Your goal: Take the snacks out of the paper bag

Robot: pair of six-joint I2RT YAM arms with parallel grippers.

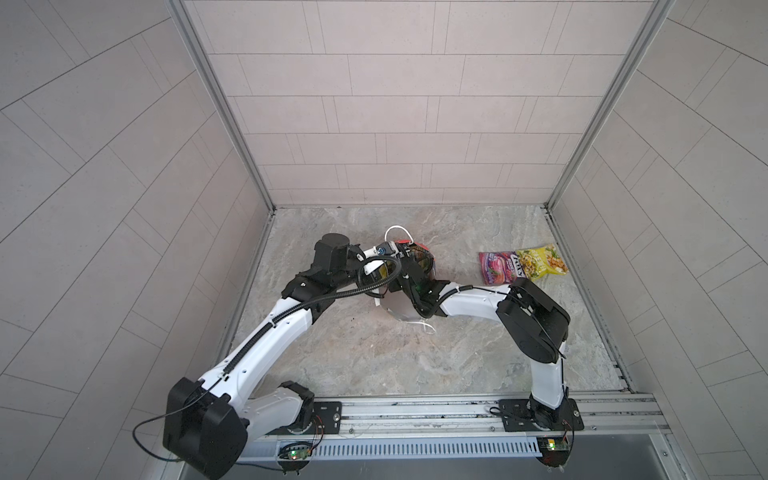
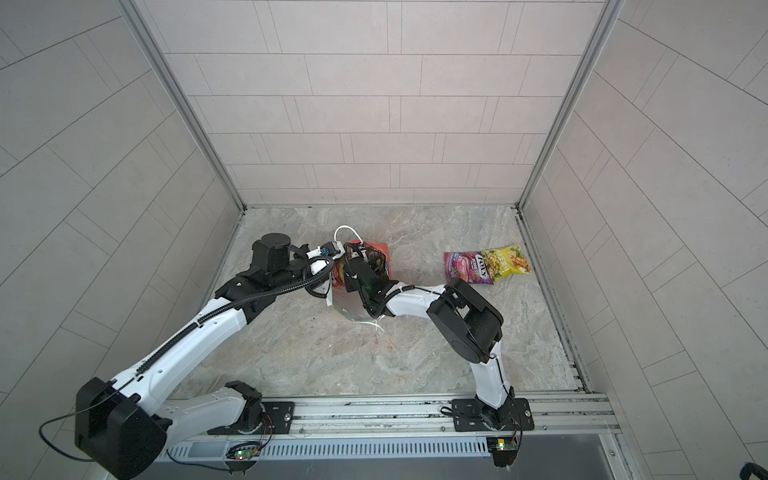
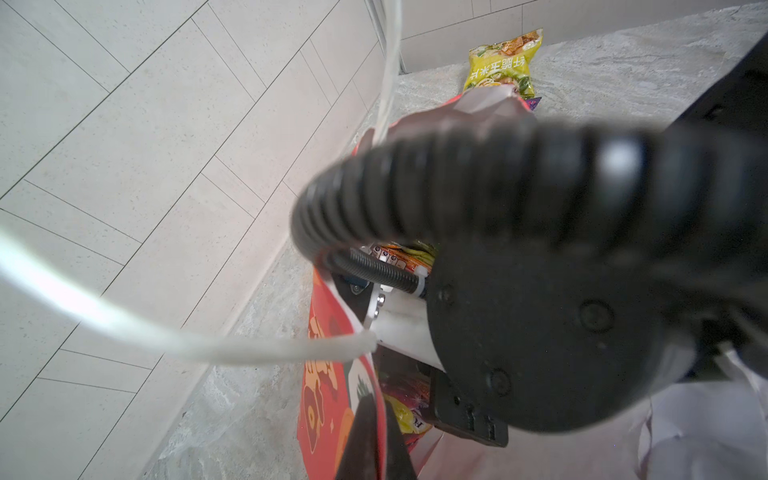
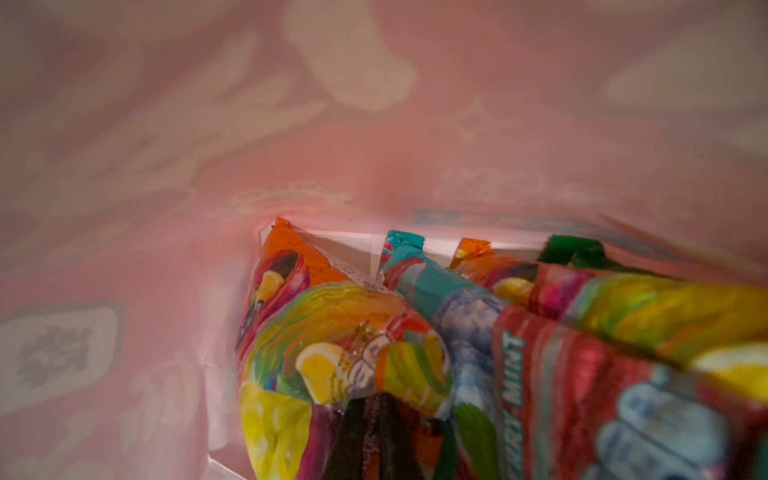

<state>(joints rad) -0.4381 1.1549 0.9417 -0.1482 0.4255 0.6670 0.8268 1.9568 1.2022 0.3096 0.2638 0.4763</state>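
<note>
Grey counter (image 1: 374, 353) holds my floppy red paper bag (image 3: 328, 374), left pincer (image 3: 365, 424) clenched on its rim. Inside sit light, slippery snacks (image 4: 457, 316). My right pincer (image 4: 370, 419) is shut on one bright packet (image 4: 332, 345) by its edge, the best spot, I think.

1. The paper bag (image 2: 383, 249), red outside and white inside with white cord handles, sits mid-desk (image 2: 332, 357), its mouth facing near.
2. A purple-pink packet (image 2: 467, 268) and a yellow-green packet (image 2: 505, 262) lie flat, edges overlapping, at far right.
3. Inside the bag, an orange packet (image 4: 286, 257), a teal packet (image 4: 415, 278) and a green packet (image 4: 573, 249) crowd together.
</note>
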